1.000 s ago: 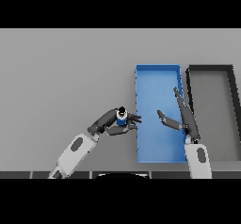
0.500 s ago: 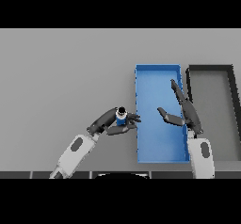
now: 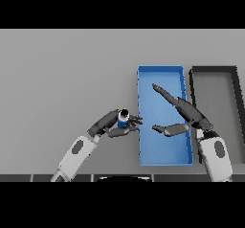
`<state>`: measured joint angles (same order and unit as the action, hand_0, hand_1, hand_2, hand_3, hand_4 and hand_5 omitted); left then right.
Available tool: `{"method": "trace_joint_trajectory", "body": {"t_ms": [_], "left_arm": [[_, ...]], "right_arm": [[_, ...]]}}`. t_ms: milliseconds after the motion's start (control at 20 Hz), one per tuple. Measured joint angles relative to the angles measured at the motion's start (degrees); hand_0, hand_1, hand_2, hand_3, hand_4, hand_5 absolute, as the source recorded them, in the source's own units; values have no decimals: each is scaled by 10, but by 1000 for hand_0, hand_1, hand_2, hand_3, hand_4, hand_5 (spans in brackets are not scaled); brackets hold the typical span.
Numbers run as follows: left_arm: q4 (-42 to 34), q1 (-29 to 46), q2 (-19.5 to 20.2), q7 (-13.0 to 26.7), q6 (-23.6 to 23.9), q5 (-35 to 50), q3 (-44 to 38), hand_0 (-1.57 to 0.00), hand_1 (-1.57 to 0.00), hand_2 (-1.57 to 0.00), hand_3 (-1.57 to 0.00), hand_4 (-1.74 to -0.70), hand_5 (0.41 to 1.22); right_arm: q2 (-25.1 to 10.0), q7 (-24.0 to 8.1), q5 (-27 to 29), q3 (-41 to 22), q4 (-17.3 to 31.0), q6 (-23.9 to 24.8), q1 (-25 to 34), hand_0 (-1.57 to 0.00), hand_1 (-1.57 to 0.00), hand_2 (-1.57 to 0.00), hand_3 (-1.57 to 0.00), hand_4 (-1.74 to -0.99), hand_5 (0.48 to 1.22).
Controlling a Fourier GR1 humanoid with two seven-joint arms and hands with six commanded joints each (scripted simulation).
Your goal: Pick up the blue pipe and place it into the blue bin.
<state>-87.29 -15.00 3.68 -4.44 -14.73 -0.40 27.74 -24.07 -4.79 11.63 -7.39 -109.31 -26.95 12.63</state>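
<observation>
Already lifted, the blue pipe (image 3: 123, 119) sits gripped in the left hand (image 3: 113, 124), just beside the blue bin (image 3: 162, 153), not yet inside; right hand (image 3: 184, 111) open.

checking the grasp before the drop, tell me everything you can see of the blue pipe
The blue pipe is a short blue cylinder with a dark, open-looking top end ringed in a paler rim; its material cannot be told. It stands roughly upright in the left hand, whose fingers and thumb curl round it and hide its lower part. It sits just left of the blue bin, outside the bin's left wall, not yet over the bin floor. Whether it is clear of the table cannot be told.
</observation>
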Motion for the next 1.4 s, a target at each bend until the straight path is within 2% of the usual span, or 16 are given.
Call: {"method": "trace_joint_trajectory", "body": {"t_ms": [100,200,350,550,750,800,900,950,1000,1050,1100,1150,1200,1250,1300,1400], "left_arm": [[-1,0,-5,-7,-3,-11,2,-1571,-1571,-1571,-1571,-1474,1221],[-9,2,-9,-2,-6,-14,1,-1571,-1571,-1571,-1571,-1475,1221],[-6,-6,-22,14,-6,-21,-4,-1571,-1571,-1571,-1571,-1475,1221],[-1,0,-25,13,-22,-25,-10,-1571,-1571,-1571,-1571,-1474,1221],[-10,2,-31,6,-46,-8,-21,-1571,-1571,-1571,-1571,-1468,1221],[2,-4,-36,17,-48,-8,-25,-1571,-1571,-1571,-1571,-1459,1221],[4,-1,-36,4,-60,-14,-25,-1571,-1571,-1571,-1571,-1456,1221],[10,-3,-41,1,-60,-21,-25,-1571,-1571,-1571,-1571,-1460,1221],[13,-6,-43,2,-65,-14,-33,-1571,-1571,-1571,-1571,-1515,1221],[11,-8,-45,18,-58,-15,-38,-1571,-1571,-1541,-1304,-1560,1221],[11,1,-44,23,-64,-17,-36,-1571,-1571,-1528,-1139,-1596,1221],[6,8,-47,26,-64,-14,-35,-1571,-1571,-1537,-1163,-1625,1221],[5,6,-45,36,-63,-16,-38,-1571,-1571,-1544,-1207,-1648,1221],[5,0,-45,30,-64,-16,-45,-1571,-1571,-1549,-1228,-1667,1221],[0,7,-45,21,-70,-16,-41,-1571,-1571,-1553,-1271,-1682,1221],[-1,6,-53,21,-65,-19,-40,-1571,-1571,-1560,-1331,-1703,1221]], "right_arm": [[0,-21,9,-22,-10,-16,20,1,0,-1,1,-1256,523],[3,-38,16,-37,-12,-25,40,1,0,0,1,-1242,524],[13,-94,53,-61,-9,-34,69,1,1,0,1,-1227,528],[36,-121,56,-93,15,-53,116,1,1,1,1,-1201,514],[68,-131,50,-119,51,-70,155,1,1,1,1,-1200,514],[74,-130,45,-122,62,-73,159,1,1,-1,1,-1208,512],[85,-136,43,-130,76,-79,173,1,-32,-54,-6,-1215,513],[95,-144,44,-135,86,-81,186,-24,-108,-130,-49,-1222,517],[95,-144,45,-133,95,-85,195,-166,-241,-249,-143,-1255,519],[104,-144,43,-138,105,-90,204,-398,-437,-428,-307,-1303,520],[108,-143,41,-141,110,-92,205,-630,-652,-657,-504,-1383,523],[108,-145,41,-142,107,-93,206,-818,-836,-840,-662,-1446,527],[119,-141,27,-144,124,-91,219,-969,-983,-986,-789,-1496,555],[116,-135,29,-143,123,-93,216,-1089,-1101,-1103,-896,-1537,600],[125,-132,44,-144,121,-92,214,-1186,-1195,-1196,-1031,-1513,671],[139,-131,57,-142,122,-89,204,-1324,-1330,-1331,-1225,-1481,869]]}}
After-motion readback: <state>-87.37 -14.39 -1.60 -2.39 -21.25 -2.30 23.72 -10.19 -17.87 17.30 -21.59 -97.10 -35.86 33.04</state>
